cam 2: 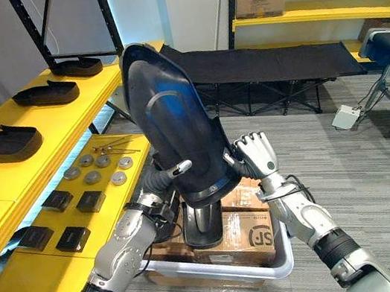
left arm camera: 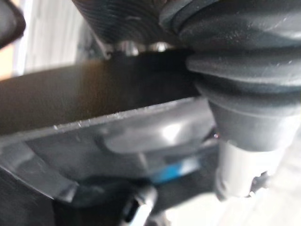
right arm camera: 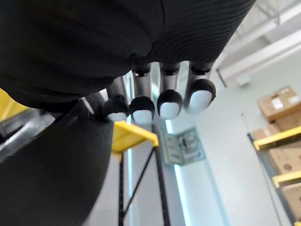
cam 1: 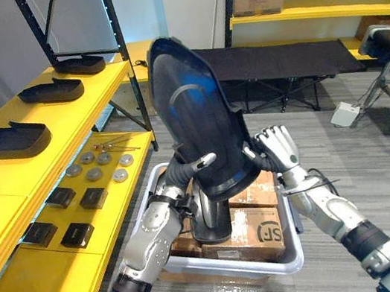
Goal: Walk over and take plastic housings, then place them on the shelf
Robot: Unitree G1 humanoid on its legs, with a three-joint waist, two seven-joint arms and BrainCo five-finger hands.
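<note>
The left hand [cam 1: 200, 164] pinches a black plastic housing [cam 1: 192, 108] upright above the white bin [cam 1: 293, 250], the right hand [cam 1: 279, 150] bracing its edge with straight fingers [cam 1: 277, 134]; three housings [cam 1: 9, 141] already lie on the yellow shelf [cam 1: 90, 108], this one not yet placed.

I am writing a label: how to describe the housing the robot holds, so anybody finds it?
Find the white bin beside the yellow shelf. Above it, the left hand and right hand hold a black plastic housing. Unlike three housings lying flat on the shelf, it is raised nearly upright.
</note>
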